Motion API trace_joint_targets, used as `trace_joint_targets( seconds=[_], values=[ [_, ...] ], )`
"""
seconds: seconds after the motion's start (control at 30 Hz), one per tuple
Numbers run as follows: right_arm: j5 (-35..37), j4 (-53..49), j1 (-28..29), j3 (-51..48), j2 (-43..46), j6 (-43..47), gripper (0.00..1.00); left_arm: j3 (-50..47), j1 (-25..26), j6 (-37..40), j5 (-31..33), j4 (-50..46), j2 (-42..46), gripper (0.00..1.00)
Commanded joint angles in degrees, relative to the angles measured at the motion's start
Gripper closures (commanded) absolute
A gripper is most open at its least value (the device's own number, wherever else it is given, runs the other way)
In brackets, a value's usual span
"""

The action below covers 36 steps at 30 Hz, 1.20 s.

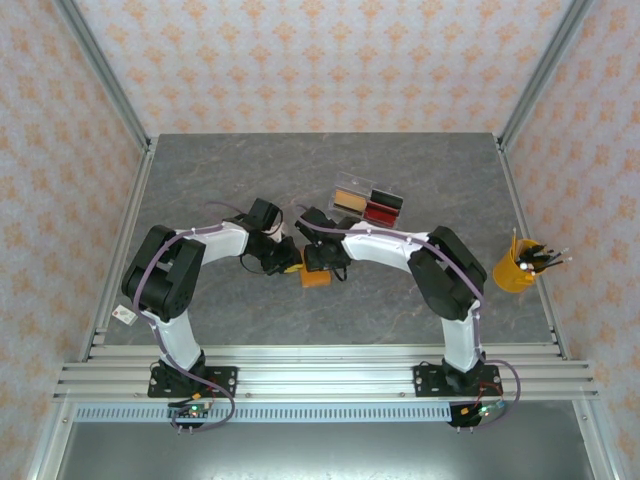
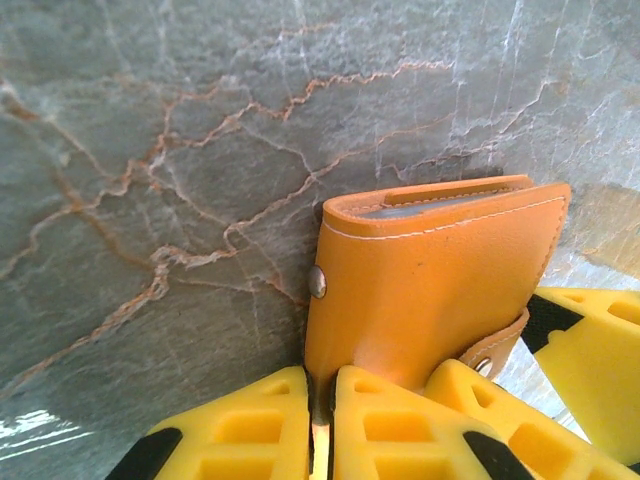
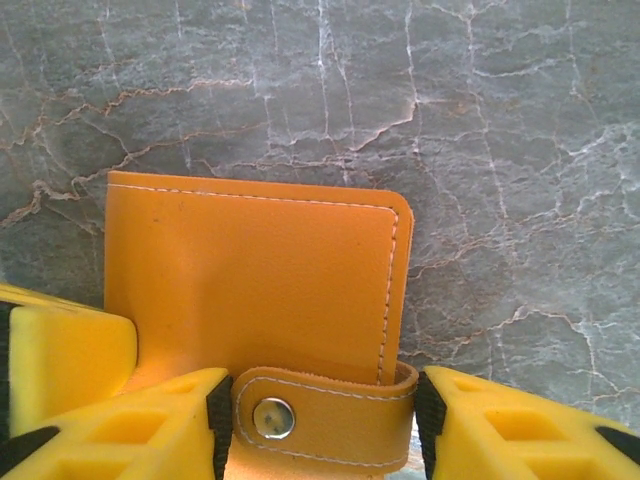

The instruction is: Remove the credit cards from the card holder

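Note:
The orange card holder (image 1: 316, 278) lies mid-table between both arms. In the left wrist view the card holder (image 2: 430, 290) is folded, and a pale grey edge of the credit cards (image 2: 420, 208) peeks from its top opening. My left gripper (image 2: 322, 375) is shut on the holder's near edge, a thin orange lip pinched between its yellow fingers. In the right wrist view my right gripper (image 3: 325, 415) has its pads against both ends of the snap strap (image 3: 330, 420) that wraps the card holder (image 3: 250, 280). From above, the left gripper (image 1: 288, 264) and right gripper (image 1: 320, 260) meet over the holder.
A clear plastic case (image 1: 366, 202) with tan, black and red blocks lies just behind the grippers. A yellow cup of pens (image 1: 515, 268) stands at the right edge. Metal frame posts and patterned walls bound the grey marble table (image 1: 220, 190).

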State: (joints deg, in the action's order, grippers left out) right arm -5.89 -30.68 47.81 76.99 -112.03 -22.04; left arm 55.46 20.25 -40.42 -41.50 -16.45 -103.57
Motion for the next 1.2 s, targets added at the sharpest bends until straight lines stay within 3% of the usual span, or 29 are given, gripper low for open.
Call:
trace_joint_targets(
  seconds=[0.0, 0.17, 0.5, 0.67, 0.8, 0.93, 1.17],
  values=[
    [5.14, -2.68, 0.08, 0.43, -0.04, -0.74, 0.50, -0.40, 0.14, 0.52, 5.82, -4.59, -2.25, 0.89],
    [7.47, 1.16, -0.34, -3.60, 3.81, -2.98, 0.52, -1.10, 0.05, 0.26, 6.78, -4.85, -3.70, 0.95],
    [8.26, 7.38, -2.11, -10.93, 11.14, -6.69, 0.60, -3.06, -1.27, 0.17, 8.10, -4.65, -3.57, 0.97],
    [7.96, 5.01, -2.55, -9.69, 10.45, -7.02, 0.62, -2.15, -1.27, 0.15, 7.18, -4.48, -3.67, 0.97],
    [1.37, 6.40, -2.06, -8.36, 10.03, -3.58, 0.62, -1.74, -1.31, 0.35, 6.43, -4.51, -3.31, 0.96],
    [1.76, 3.59, 0.43, -4.35, 8.26, 0.82, 0.61, -1.67, -1.27, 0.70, 6.38, -4.65, -3.04, 0.97],
    [-0.67, -0.26, 1.14, 0.37, 3.20, 5.72, 0.69, -1.88, -1.27, 0.52, 6.03, -4.39, -3.13, 0.97]
  ],
)
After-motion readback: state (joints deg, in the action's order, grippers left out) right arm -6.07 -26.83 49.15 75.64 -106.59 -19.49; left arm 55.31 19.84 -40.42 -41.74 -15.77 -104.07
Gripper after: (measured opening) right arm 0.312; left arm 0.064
